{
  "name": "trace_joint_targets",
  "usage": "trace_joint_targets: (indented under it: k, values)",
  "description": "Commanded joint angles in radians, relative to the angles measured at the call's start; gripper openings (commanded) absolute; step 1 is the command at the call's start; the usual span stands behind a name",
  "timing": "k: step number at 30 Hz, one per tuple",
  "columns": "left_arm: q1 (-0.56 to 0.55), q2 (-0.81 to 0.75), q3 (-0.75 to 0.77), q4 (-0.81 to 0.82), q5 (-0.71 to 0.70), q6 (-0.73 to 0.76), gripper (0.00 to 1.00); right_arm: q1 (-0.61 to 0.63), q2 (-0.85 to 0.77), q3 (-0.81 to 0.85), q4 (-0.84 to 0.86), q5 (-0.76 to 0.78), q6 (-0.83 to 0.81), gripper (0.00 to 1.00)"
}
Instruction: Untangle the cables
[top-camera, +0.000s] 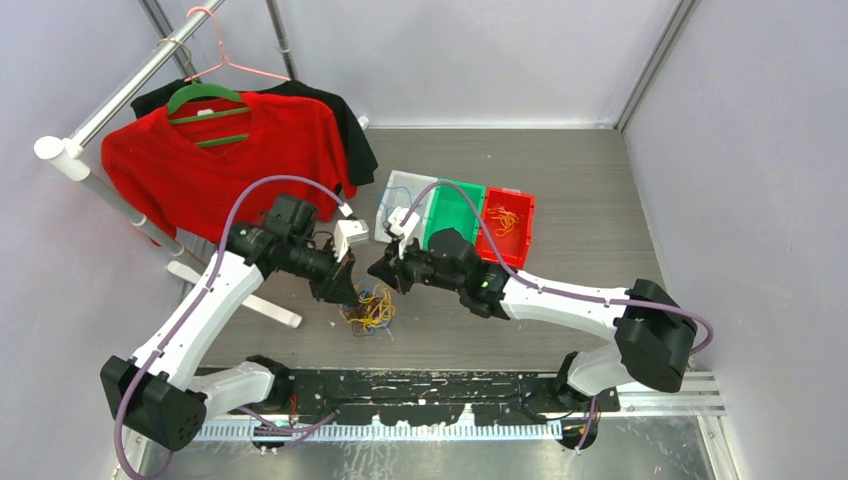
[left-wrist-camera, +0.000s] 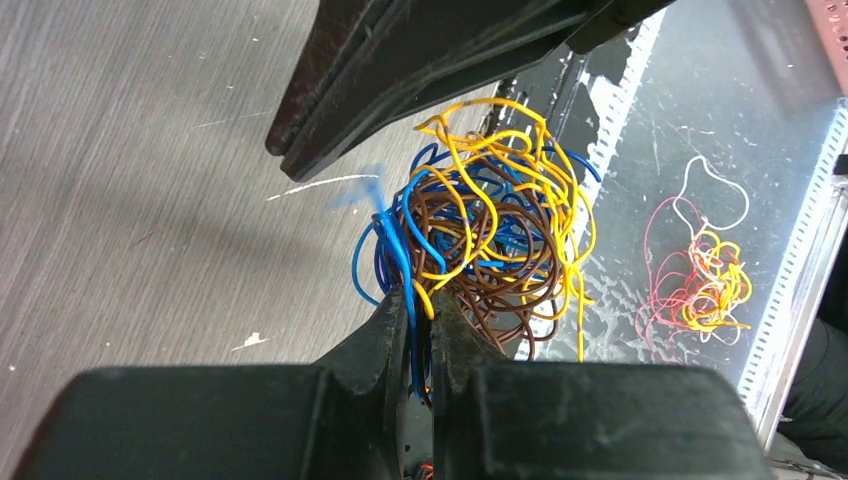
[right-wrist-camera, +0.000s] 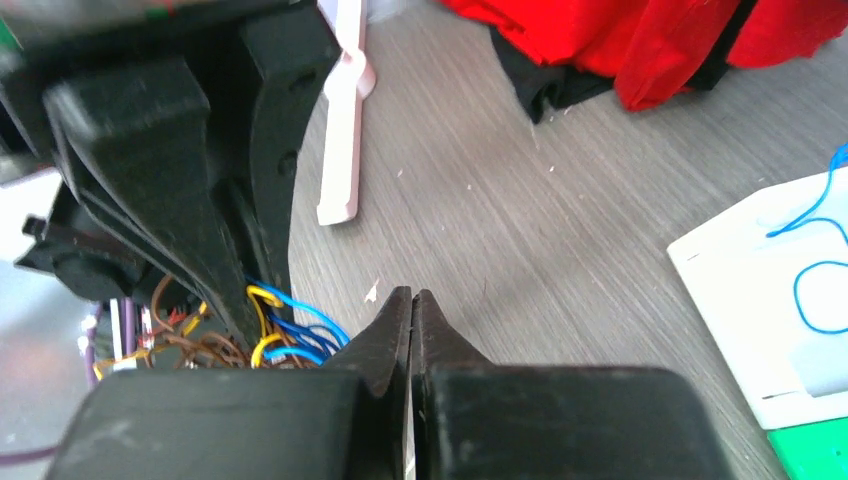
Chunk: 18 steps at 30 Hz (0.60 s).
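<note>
My left gripper (left-wrist-camera: 420, 305) pinches blue strands of the clump of thin blue, yellow and brown wires (left-wrist-camera: 490, 230), mid-frame; my right gripper (right-wrist-camera: 412, 300) has its jaws pressed together beside it.

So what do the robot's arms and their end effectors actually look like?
The left arm and right arm are white shells between chunky black joints. A thick purple cable loops along each, and a green light glows on the right. The left end effector and right end effector have two black tapering fingers.
</note>
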Motion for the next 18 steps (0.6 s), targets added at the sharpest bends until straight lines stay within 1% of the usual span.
trace_joint_targets:
  k: [1, 3, 4, 5, 6, 7, 8, 9, 10, 11, 12, 13, 15, 17, 18]
  values:
    - [0.003, -0.016, -0.009, 0.071, -0.067, -0.015, 0.04, 0.006, -0.027, 0.017, 0.16, 0.088, 0.052, 0.01]
    - [0.003, -0.018, -0.038, 0.141, -0.178, -0.038, 0.09, 0.006, -0.035, 0.005, 0.168, 0.109, 0.059, 0.01]
    - [0.003, -0.018, -0.047, 0.162, -0.225, -0.042, 0.25, 0.005, -0.041, -0.001, 0.168, 0.121, 0.063, 0.01]
    - [0.003, -0.021, -0.052, 0.174, -0.258, -0.045, 0.48, 0.005, -0.048, -0.01, 0.17, 0.129, 0.063, 0.01]
    - [0.003, -0.027, -0.054, 0.179, -0.281, -0.046, 0.62, 0.005, -0.055, -0.017, 0.173, 0.135, 0.065, 0.01]
    - [0.003, -0.036, -0.054, 0.184, -0.282, -0.046, 0.66, 0.005, -0.062, -0.026, 0.179, 0.138, 0.068, 0.01]
    - [0.003, -0.051, -0.052, 0.186, -0.271, -0.048, 0.67, 0.004, -0.068, -0.032, 0.182, 0.142, 0.072, 0.01]
    - [0.003, -0.06, -0.046, 0.179, -0.249, -0.044, 0.65, 0.005, -0.072, -0.037, 0.184, 0.142, 0.075, 0.01]
    - [0.003, -0.06, -0.031, 0.159, -0.223, -0.037, 0.59, 0.003, -0.075, -0.04, 0.185, 0.139, 0.078, 0.01]
    - [0.003, -0.055, -0.02, 0.14, -0.198, -0.032, 0.49, 0.003, -0.076, -0.045, 0.186, 0.127, 0.082, 0.01]
    - [0.003, -0.054, -0.013, 0.13, -0.178, -0.032, 0.4, 0.002, -0.074, -0.046, 0.185, 0.109, 0.082, 0.03]
    - [0.003, -0.054, -0.012, 0.131, -0.169, -0.032, 0.35, 0.0, -0.07, -0.048, 0.179, 0.093, 0.086, 0.1]
    - [0.002, -0.054, -0.02, 0.15, -0.186, -0.037, 0.33, -0.002, -0.063, -0.048, 0.155, 0.103, 0.099, 0.34]
    - [0.002, -0.048, -0.04, 0.173, -0.214, -0.036, 0.32, -0.005, -0.065, -0.078, 0.155, 0.129, 0.098, 0.48]
    - [0.003, -0.042, -0.054, 0.184, -0.221, -0.035, 0.32, -0.006, -0.068, -0.1, 0.163, 0.148, 0.095, 0.52]
